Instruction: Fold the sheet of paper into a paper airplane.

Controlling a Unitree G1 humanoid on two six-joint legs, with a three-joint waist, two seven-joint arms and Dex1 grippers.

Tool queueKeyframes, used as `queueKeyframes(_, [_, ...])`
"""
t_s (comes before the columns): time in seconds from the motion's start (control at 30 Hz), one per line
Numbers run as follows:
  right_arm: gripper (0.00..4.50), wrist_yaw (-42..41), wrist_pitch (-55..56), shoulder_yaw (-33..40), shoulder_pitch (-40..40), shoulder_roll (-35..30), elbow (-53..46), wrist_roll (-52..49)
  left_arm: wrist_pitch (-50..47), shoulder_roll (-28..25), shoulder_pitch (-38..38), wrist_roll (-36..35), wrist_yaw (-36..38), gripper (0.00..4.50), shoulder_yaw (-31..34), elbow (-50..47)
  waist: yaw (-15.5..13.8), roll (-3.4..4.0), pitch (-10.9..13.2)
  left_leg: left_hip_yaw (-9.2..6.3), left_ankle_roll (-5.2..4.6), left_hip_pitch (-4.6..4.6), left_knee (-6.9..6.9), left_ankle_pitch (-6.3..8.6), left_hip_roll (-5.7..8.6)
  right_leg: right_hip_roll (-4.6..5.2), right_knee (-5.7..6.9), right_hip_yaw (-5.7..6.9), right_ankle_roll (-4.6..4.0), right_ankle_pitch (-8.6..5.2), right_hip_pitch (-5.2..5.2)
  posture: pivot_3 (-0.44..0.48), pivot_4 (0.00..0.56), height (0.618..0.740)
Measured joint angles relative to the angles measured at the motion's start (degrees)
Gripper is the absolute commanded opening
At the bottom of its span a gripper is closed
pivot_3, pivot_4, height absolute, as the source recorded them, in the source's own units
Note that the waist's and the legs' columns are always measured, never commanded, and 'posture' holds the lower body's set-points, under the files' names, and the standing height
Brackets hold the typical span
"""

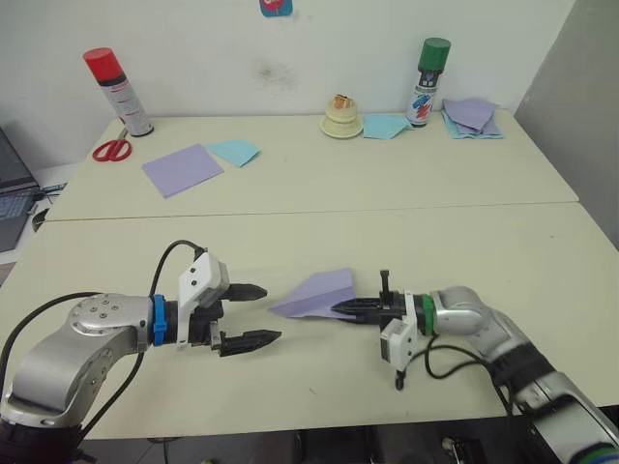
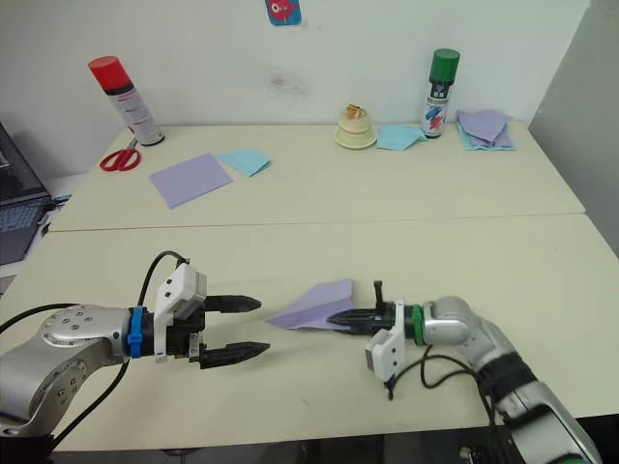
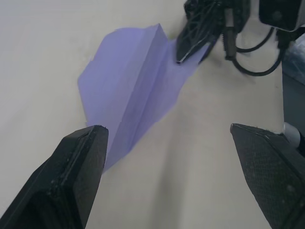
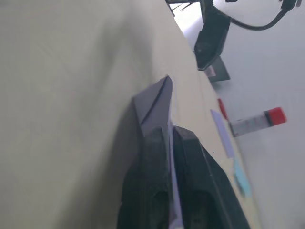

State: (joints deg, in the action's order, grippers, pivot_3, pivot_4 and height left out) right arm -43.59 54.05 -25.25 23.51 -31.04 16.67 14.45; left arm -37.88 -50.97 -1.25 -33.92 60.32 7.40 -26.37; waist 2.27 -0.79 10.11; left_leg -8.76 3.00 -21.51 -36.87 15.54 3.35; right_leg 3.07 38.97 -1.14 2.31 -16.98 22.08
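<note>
A: Surface? 
B: Two cream tables point(image 1: 503, 242) butted edge to edge, seam running across.

A: Far table, robot's left? 
B: Red-capped can point(image 1: 118, 91) upright, red scissors point(image 1: 112, 149) beside it, lavender square point(image 1: 182, 169) flat, a pale blue sheet point(image 1: 233, 151) at its corner.

A: Far table, right? 
B: Small cream stack point(image 1: 341, 118), blue sheet point(image 1: 386, 126), green-capped can point(image 1: 426, 82), pile of lavender and blue sheets point(image 1: 472, 116).

A: Near table? 
B: Paper airplane point(image 1: 314, 294), nose to the left.
</note>
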Motion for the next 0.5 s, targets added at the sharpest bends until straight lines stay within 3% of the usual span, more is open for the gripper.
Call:
queueKeyframes(0.13, [2.68,-10.4,-13.6,-2.7,-1.8,-3.5,-6.7,-11.2,0.9,0.0,0.0,0.6,-1.0,4.50,-0.4,0.0,-0.3,0.02,0.0,0.05,-0.01,0.07,0.00,0.00,-0.05,-0.02,0.01,0.07,-0.13,0.08,-0.02,0.000,0.150,0.740])
queueKeyframes(0.33, [2.68,-23.3,-41.9,1.9,2.0,-8.8,-13.5,-33.1,0.7,3.6,0.2,0.9,-5.5,4.50,-0.2,0.0,-0.3,0.00,0.0,0.00,-0.02,0.07,-0.01,0.01,-0.08,0.00,-0.01,0.09,-0.16,0.11,-0.03,0.000,0.150,0.740])
queueKeyframes(0.4, [2.33,-22.8,-46.8,4.9,6.3,-7.6,-11.9,-34.2,-0.4,8.5,0.1,0.2,-10.3,4.50,0.4,0.2,-0.3,0.00,0.0,-0.01,-0.01,0.07,-0.01,0.00,-0.08,0.00,0.00,0.14,-0.17,0.12,-0.02,0.000,0.150,0.740])
queueKeyframes(0.5, [1.40,-22.7,-49.8,7.4,9.2,-6.4,-8.2,-33.5,-2.3,13.1,0.9,-1.2,-15.6,3.58,1.6,1.9,-0.6,-0.05,0.0,-0.20,0.00,0.01,-0.01,0.00,-0.09,0.00,-0.02,0.16,-0.17,0.12,-0.02,0.000,0.150,0.740])
